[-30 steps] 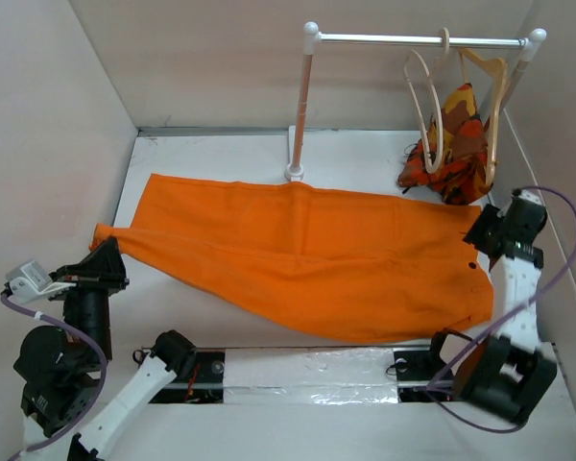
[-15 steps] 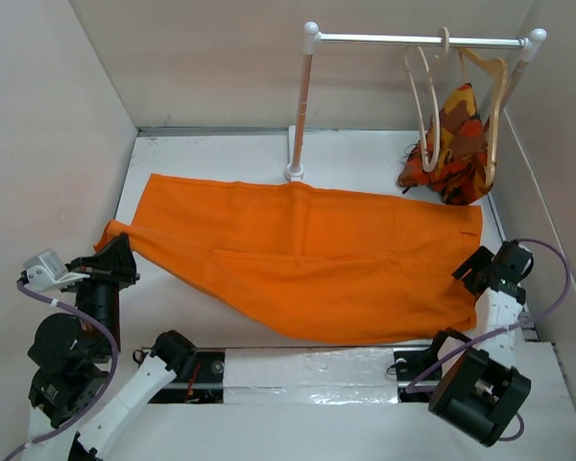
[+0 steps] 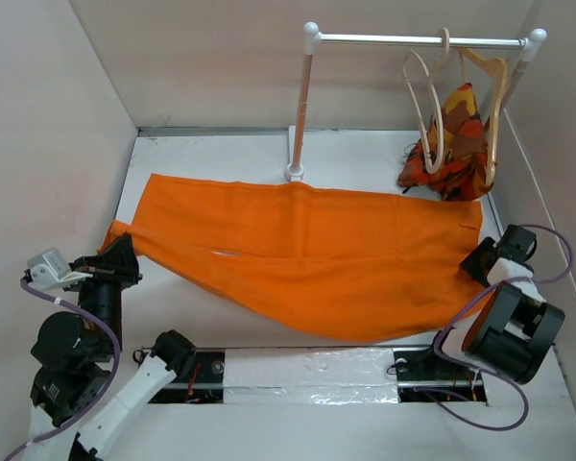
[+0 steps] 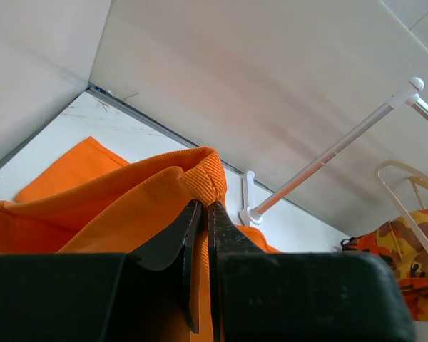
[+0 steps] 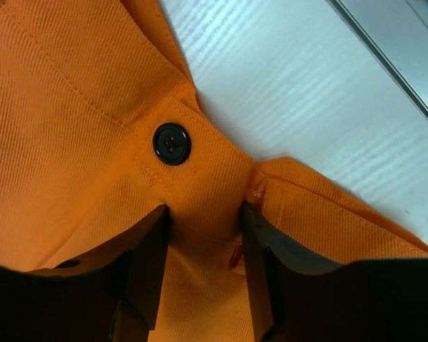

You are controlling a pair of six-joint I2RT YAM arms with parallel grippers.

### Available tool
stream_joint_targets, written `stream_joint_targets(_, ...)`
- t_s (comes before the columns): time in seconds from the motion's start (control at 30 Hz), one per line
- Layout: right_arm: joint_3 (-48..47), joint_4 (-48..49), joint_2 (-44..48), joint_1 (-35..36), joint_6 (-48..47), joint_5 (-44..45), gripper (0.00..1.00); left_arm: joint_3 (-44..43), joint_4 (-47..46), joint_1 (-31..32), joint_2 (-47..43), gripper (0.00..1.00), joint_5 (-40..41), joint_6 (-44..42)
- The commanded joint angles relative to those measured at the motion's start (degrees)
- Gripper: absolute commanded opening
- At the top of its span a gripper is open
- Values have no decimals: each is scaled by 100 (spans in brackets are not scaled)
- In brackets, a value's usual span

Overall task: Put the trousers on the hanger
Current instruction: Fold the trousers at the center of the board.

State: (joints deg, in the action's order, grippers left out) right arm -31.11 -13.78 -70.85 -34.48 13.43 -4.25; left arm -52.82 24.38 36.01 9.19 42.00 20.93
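The bright-orange trousers [image 3: 317, 250] lie spread across the table, legs to the left and waist to the right. My left gripper [image 3: 118, 261] is shut on a leg hem and holds it well above the table; in the left wrist view the jaws [image 4: 205, 205] pinch the folded hem [image 4: 203, 174]. My right gripper [image 3: 480, 259] sits at the waist edge; in the right wrist view its part-open fingers straddle a fold of waistband [image 5: 78, 142] just below a black button [image 5: 172, 143]. The thin cream hanger [image 3: 424, 106] hangs on the rail and also shows in the left wrist view [image 4: 394, 164].
A white rail [image 3: 413, 39] on a post [image 3: 300, 106] stands at the back. A darker tan hanger [image 3: 496, 106] with a patterned orange-brown garment [image 3: 456, 144] hangs beside the cream one. Walls close in on the left, back and right.
My right gripper has dropped from the waist's upper corner to lower on the right edge, and the waist edge has drawn inward. My left gripper has shifted slightly right with the hem.
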Motion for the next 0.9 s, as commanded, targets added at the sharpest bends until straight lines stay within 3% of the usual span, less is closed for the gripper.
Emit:
stream_joint_targets(0.0, -412, 560, -569, -33, -112, -514, 46, 70, -171, 20, -40, 0, -25, 78)
stream_joint_targets(0.17, -948, 772, -1071, 20, -156, -1033, 48, 105, -118, 20, -14, 0, -147, 131)
stream_joint_targets(0.27, -1177, 544, -818, -49, -297, -1166, 66, 105, -127, 20, 4, 0, -201, 157)
stream_joint_targets(0.3, -1186, 317, -651, -102, -332, -1035, 79, 114, -127, 20, -14, 0, -218, 166)
stream_joint_targets(0.4, -863, -70, 324, -453, -394, -745, 90, 193, -258, 20, -93, 0, -350, 175)
stream_joint_targets(0.47, -616, -317, 1079, -882, -377, -578, 90, 307, -328, 20, -145, 0, -481, 210)
stream_joint_targets(0.57, -63, -774, 2035, -1227, -228, -112, 82, 447, -434, 20, -198, 0, -718, 298)
stream_joint_targets(0.7, 526, -1135, 2698, -1841, 115, -154, 41, 527, -548, 20, -304, 0, -860, 298)
stream_joint_targets(0.87, 633, -1197, 2261, -2036, 283, -243, 47, 492, -575, 20, -488, 0, -895, 245)
